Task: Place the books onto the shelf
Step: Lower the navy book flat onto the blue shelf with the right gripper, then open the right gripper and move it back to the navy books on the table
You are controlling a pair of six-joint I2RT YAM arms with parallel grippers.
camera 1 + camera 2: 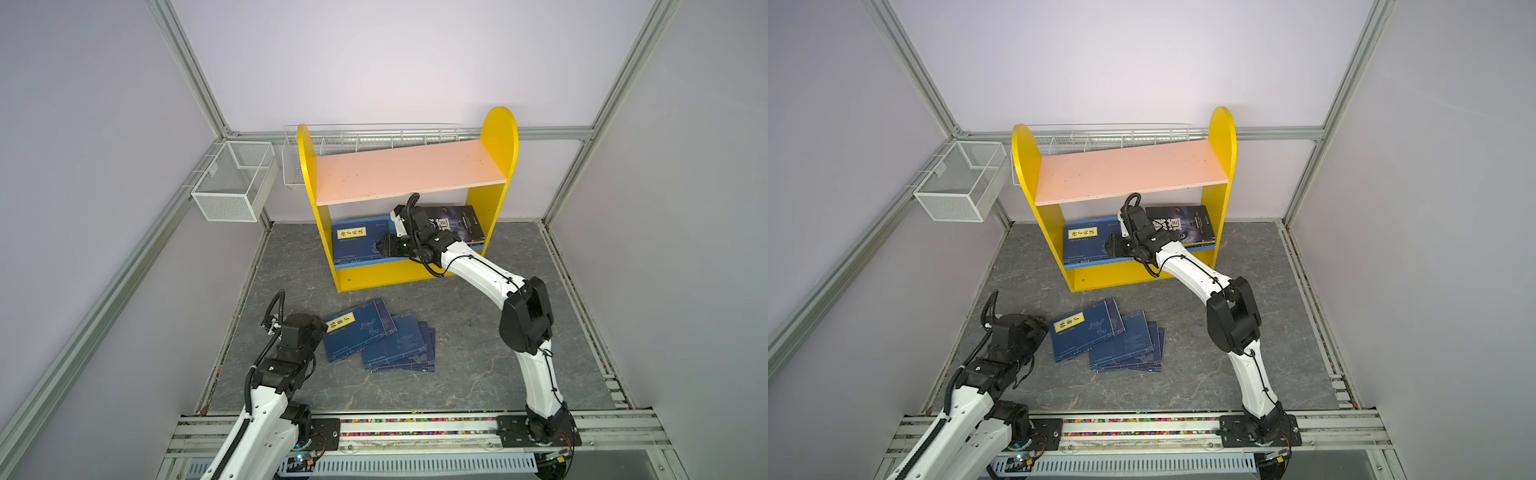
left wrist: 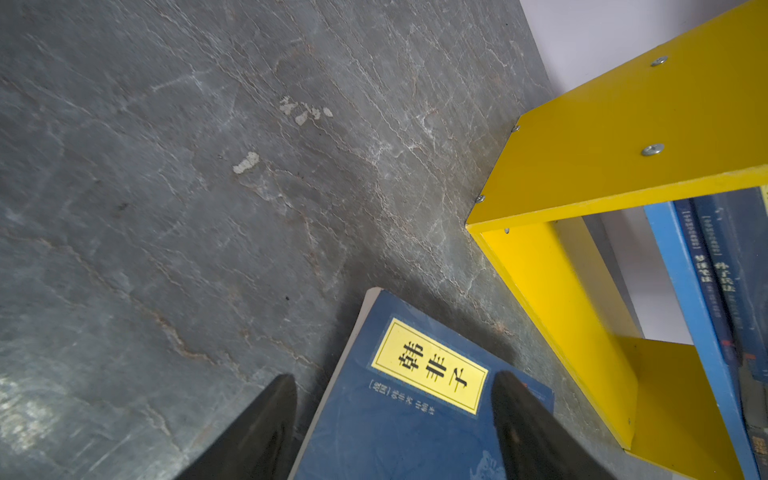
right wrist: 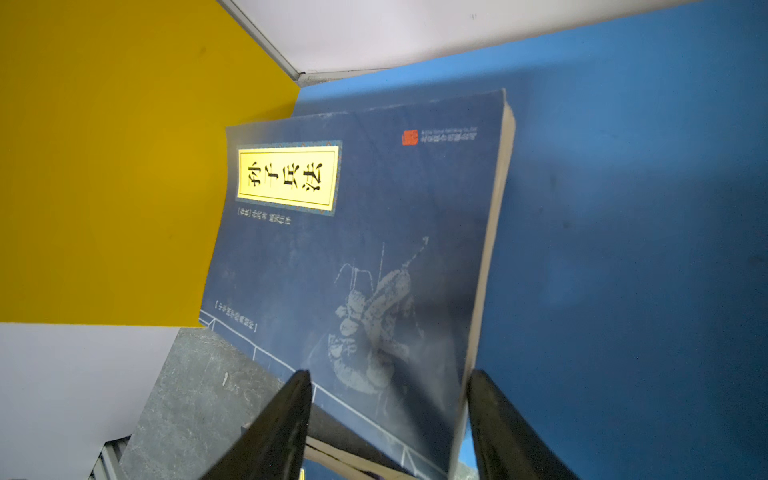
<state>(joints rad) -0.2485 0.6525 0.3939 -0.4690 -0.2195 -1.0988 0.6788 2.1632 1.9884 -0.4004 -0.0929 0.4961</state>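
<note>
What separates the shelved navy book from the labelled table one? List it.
Shelved book lies on the blue board, table book on the grey table. Open right gripper is at the shelved book, open left gripper at the table book. Label characters differ. Both navy, face up.

The right end effector (image 1: 1115,245) reaches into the lower tier of the yellow-sided shelf (image 1: 1223,141) at frame centre, at the right edge of a navy-blue paperback (image 1: 1086,245) lying flat beside a black book (image 1: 1187,226). Lower down, fanned navy paperbacks (image 1: 1121,345) lie on the grey worktop (image 1: 1183,374), with the left end effector (image 1: 1040,326) at their left edge. A white wire mesh basket (image 1: 955,183) hangs at upper left.
</note>
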